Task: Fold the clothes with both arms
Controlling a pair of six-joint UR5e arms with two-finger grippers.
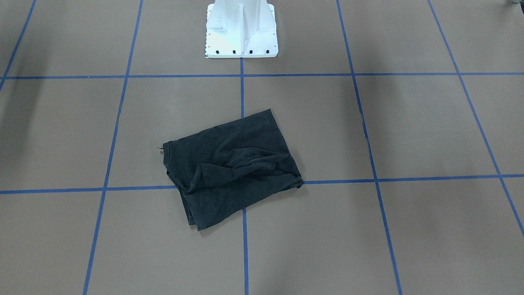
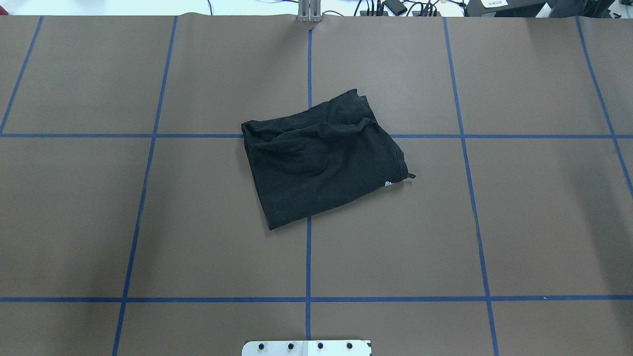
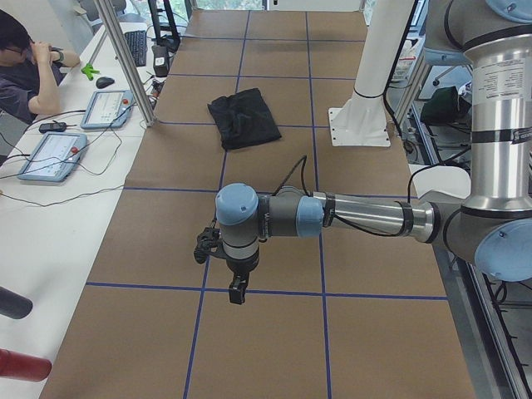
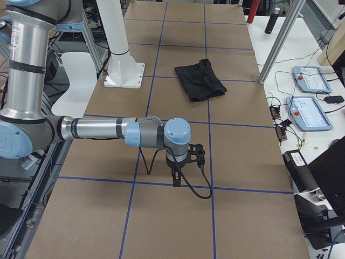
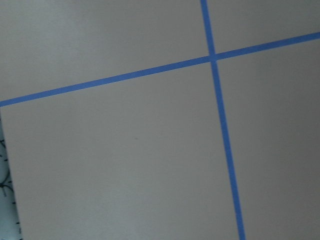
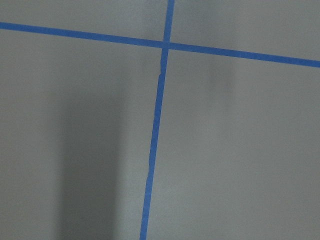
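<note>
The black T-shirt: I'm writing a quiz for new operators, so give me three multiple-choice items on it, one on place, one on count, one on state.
1. Where does the black T-shirt lie on the table?
A. Over a crossing of the blue tape lines.
B. At a corner.
C. Hanging off an edge.

2. How many garments are on the table?
A. Three.
B. Two.
C. One.

3. What state is the T-shirt in?
A. Spread out flat.
B. Folded into a wrinkled bundle.
C. Lifted off the table.

Answers:
1 A, a tape crossing vanishes beneath it in the overhead view.
2 C, no other cloth shows.
3 B, layered edges show, and the left claw and right claw hang far from it.
</note>
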